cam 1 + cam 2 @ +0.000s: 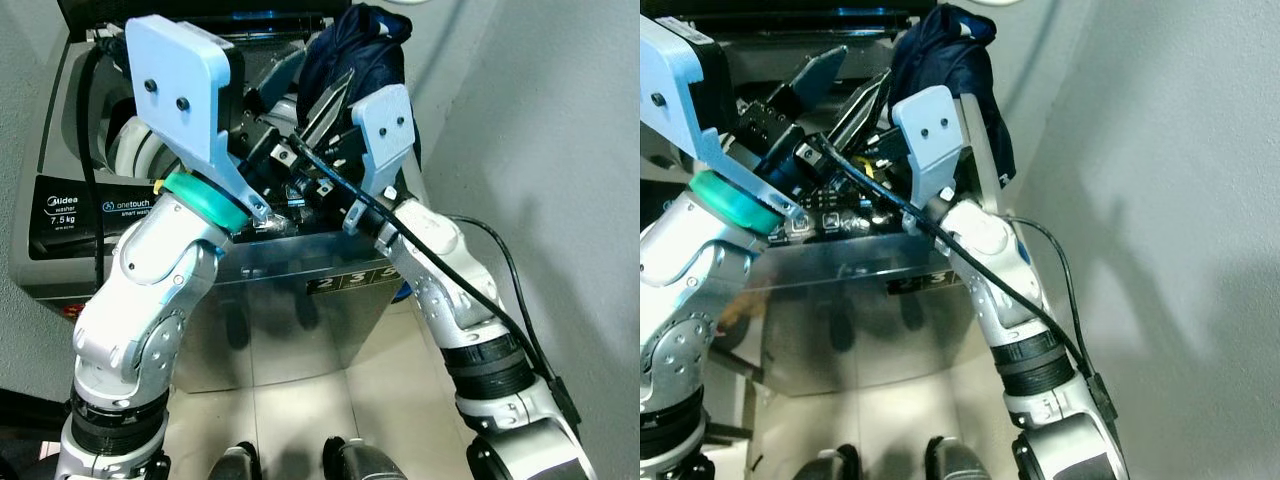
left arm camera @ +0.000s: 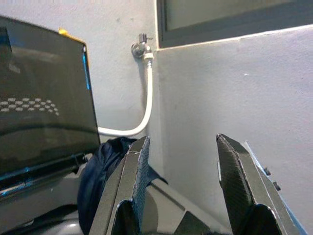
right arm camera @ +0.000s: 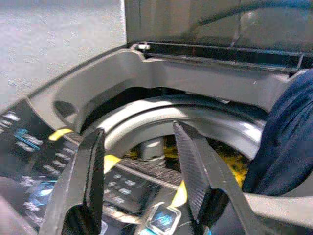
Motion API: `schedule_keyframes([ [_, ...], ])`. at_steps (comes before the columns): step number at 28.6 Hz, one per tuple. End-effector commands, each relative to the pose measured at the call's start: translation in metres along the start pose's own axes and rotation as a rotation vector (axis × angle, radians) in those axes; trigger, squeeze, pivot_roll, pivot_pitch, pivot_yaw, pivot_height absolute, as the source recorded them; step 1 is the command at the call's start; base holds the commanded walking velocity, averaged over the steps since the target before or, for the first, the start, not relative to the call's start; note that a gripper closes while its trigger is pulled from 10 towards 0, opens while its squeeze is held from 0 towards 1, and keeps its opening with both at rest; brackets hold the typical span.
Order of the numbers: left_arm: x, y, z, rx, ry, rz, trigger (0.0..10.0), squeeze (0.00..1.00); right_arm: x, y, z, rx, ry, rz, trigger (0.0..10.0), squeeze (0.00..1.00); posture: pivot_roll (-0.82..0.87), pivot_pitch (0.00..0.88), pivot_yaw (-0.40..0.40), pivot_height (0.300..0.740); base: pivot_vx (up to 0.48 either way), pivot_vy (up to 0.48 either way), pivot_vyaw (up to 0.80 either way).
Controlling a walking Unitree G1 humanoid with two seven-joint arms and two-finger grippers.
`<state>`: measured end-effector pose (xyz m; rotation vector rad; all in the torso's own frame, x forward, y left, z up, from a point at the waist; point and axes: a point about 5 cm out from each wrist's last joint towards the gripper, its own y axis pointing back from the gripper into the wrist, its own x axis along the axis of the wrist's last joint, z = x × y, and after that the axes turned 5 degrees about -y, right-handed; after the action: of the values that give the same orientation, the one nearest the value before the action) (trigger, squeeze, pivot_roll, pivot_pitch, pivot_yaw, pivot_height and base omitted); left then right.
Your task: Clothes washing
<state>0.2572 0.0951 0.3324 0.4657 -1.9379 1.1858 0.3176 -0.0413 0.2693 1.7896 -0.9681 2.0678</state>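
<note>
Both eye views look steeply down from the head onto the washing machine [image 1: 120, 215], close, sharing its front panel. The left wrist view faces up past the raised lid [image 2: 44, 93] to the wall. The right wrist view peers closely into the drum [image 3: 195, 122]

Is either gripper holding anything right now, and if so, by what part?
Nothing is held. The left gripper and right gripper are both open with bare gaps; the dark blue garment drapes over the washing machine rim, ungripped.
</note>
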Motion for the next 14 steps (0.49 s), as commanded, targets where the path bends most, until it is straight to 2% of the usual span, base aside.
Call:
schedule_keyframes([
  [1,-0.017,0.012,-0.043,0.248,-0.042,-0.107,10.0,0.0,0.031,0.014,-0.008,0.074,0.006,0.154,10.0,0.0,-0.1,0.171,0.067,0.74,0.0,0.0,0.0],
  [8,-0.017,0.013,-0.043,0.247,-0.043,-0.111,10.0,0.0,0.031,0.017,-0.003,0.006,-0.023,0.148,10.0,0.0,-0.1,0.174,0.066,0.74,0.0,0.0,0.0],
  [12,-0.018,0.013,-0.042,0.247,-0.042,-0.113,10.0,0.0,0.025,0.018,0.012,-0.145,-0.032,0.117,10.0,0.0,-0.09,0.181,0.062,0.74,0.0,0.0,0.0],
  [14,-0.019,0.013,-0.042,0.247,-0.042,-0.114,10.0,0.0,0.023,0.018,0.016,-0.175,-0.033,0.106,10.0,0.0,-0.09,0.181,0.062,0.74,0.0,0.0,0.0],
])
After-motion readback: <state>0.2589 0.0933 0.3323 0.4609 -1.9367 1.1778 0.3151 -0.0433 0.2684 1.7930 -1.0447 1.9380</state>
